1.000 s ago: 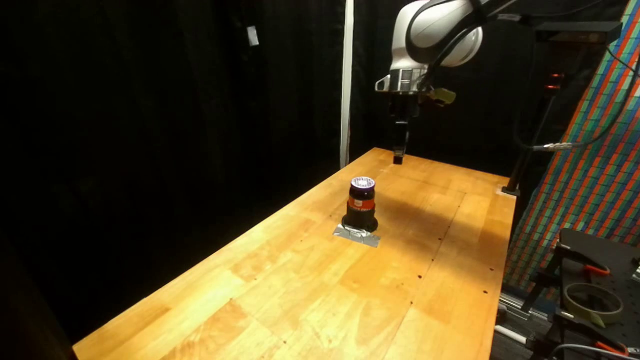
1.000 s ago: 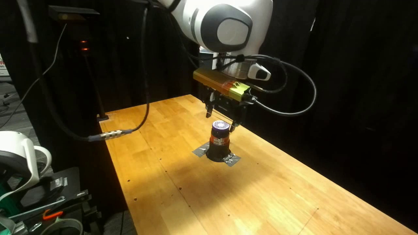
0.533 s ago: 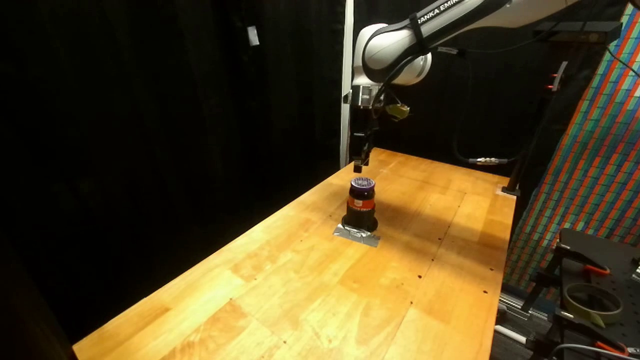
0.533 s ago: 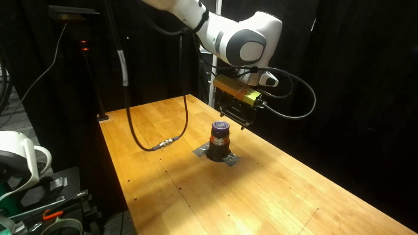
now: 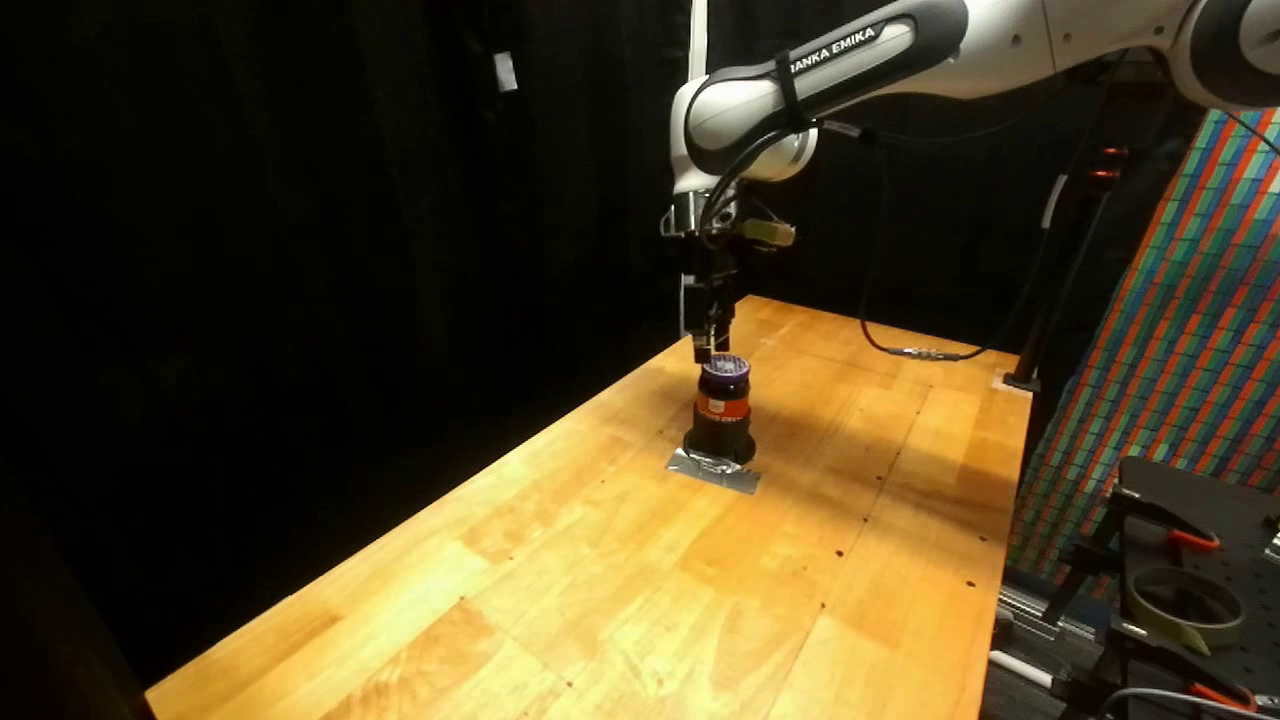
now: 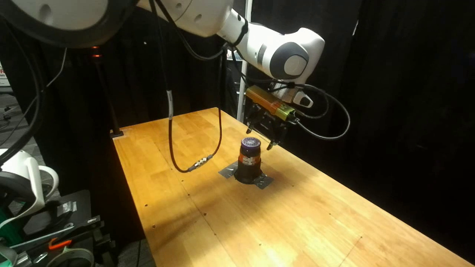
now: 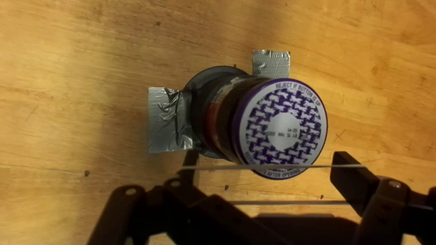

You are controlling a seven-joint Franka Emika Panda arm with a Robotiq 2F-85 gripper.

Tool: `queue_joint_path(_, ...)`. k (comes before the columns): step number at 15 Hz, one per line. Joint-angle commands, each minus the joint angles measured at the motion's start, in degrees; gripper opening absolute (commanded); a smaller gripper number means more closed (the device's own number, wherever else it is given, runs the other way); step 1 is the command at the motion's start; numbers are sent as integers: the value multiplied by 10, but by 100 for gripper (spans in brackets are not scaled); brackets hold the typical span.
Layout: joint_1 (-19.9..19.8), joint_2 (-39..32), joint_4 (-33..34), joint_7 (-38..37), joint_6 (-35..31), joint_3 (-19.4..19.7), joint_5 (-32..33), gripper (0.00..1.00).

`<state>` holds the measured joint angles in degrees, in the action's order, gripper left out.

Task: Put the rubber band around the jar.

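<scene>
The jar stands upright on the wooden table (image 5: 620,560) in both exterior views (image 5: 722,408) (image 6: 250,159). It has an orange-red label and a purple-and-white patterned lid, which shows in the wrist view (image 7: 284,131). A black holder (image 6: 248,174) surrounds its base. My gripper (image 7: 266,164) is open, fingers wide apart. The rubber band (image 7: 218,167) is stretched around both fingers as two thin strands. In the wrist view the upper strand crosses the lid's lower edge and the lower strand passes below it. In both exterior views the gripper (image 5: 712,353) (image 6: 259,139) is beside the lid, near its height; contact cannot be told.
Silver tape strips (image 7: 169,120) (image 7: 271,63) run from the holder onto the table. A looped cable (image 6: 170,141) hangs over the table. A side table (image 5: 1190,490) holds a tape roll (image 5: 1220,630). A white handled object (image 6: 18,165) stands beside the table.
My gripper has moved across toward the jar and come lower, with the band stretched on its fingers. The arm and its cable moved along with it. The jar has stayed in place.
</scene>
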<state>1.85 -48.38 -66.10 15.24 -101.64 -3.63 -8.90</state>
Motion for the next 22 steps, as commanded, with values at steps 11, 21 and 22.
queue_joint_path(11,69,-38,31,-142,84,28,117,100)
queue_joint_path(21,52,129,-226,-117,9,19,154,100)
queue_joint_path(22,49,145,-253,-116,-21,19,154,100)
